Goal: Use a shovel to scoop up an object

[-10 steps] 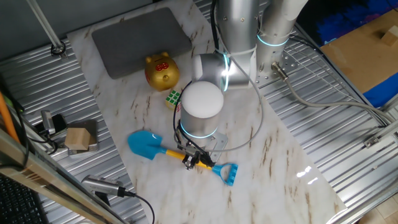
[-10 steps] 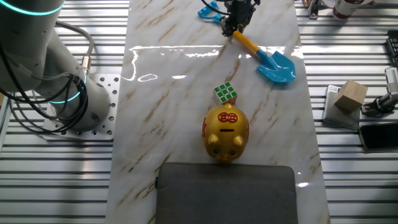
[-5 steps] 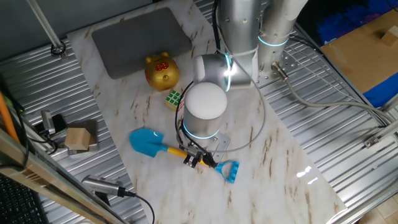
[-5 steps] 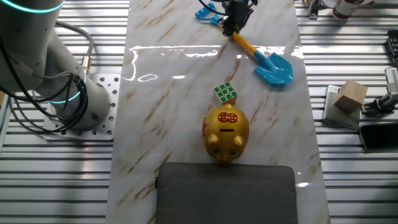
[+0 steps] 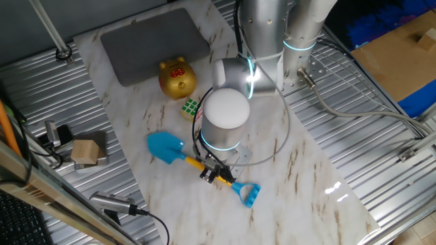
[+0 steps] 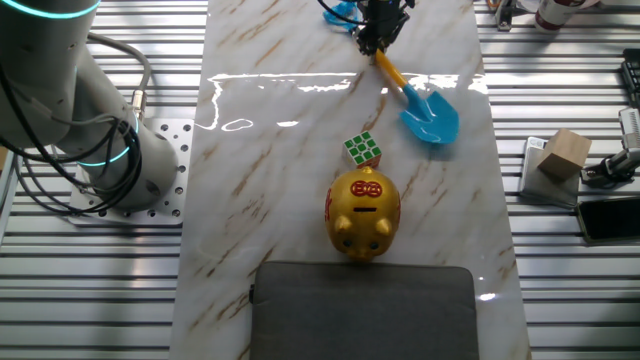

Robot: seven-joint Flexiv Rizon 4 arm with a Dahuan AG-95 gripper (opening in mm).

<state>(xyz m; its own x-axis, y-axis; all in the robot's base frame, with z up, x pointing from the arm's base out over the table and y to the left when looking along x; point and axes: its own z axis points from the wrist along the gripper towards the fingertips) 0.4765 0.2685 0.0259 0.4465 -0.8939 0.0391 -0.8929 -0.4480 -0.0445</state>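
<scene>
Gripper clamped on the shovel's yellow shaft, blade angled past the cube

You see the spade lying across the marble table, its light-blue blade near the cube but not touching it, its blue loop at the opposite end, toward the table's edge. In the other fixed view the cube sits just beside the gold pig, with the blade close on its far side; a wooden block lies off the marble

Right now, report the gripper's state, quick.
Gripper: closed on the shovel, fingers clamped on its yellow shaft near the blue end loop. The blade points past the puzzle cube and is apart from it.
</scene>
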